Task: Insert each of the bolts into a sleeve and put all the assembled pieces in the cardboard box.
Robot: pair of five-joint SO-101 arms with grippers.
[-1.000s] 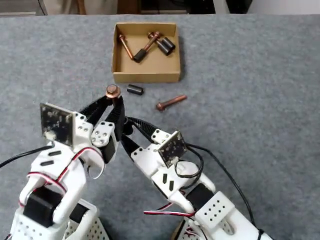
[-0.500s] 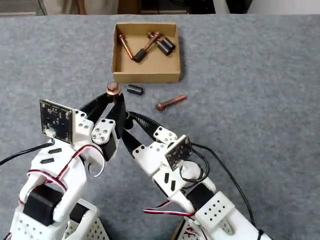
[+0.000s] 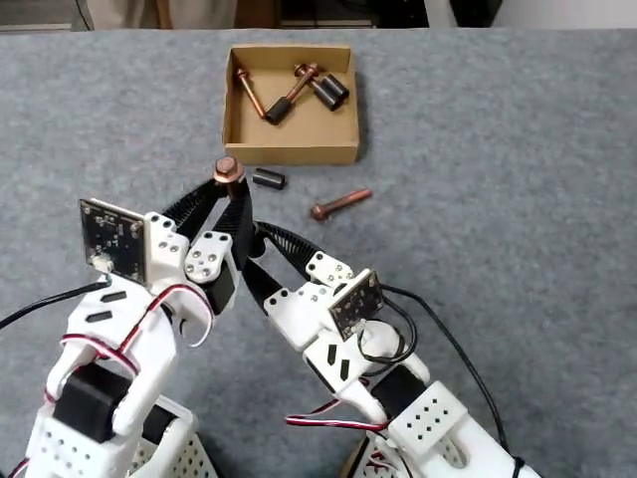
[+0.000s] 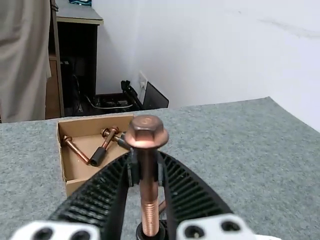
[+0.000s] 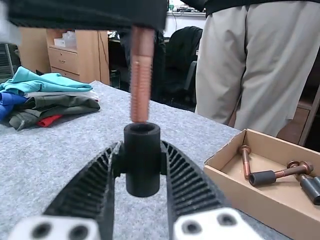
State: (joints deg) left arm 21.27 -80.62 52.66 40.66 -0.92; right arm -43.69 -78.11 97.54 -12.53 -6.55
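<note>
My left gripper (image 4: 145,170) is shut on a copper bolt (image 4: 145,175), held upright with its hex head (image 3: 228,168) up. Directly under the bolt's threaded tip (image 5: 140,112) stands a black sleeve (image 5: 142,160), upright, with my right gripper (image 5: 142,165) shut on it. The tip sits just at the sleeve's mouth. Both grippers meet in front of the cardboard box (image 3: 290,151), which holds assembled bolt-and-sleeve pieces (image 3: 289,97). A loose black sleeve (image 3: 268,179) and a loose copper bolt (image 3: 339,204) lie on the grey mat just before the box.
The grey mat (image 3: 498,179) lies open to the right of the arms. Folded clothes (image 5: 47,97) lie on the table's far side in the right wrist view. A person (image 5: 255,60) stands behind the box without touching anything.
The left gripper with the bolt has shifted slightly toward the box and lined up over the sleeve; the right arm rose slightly under it.
</note>
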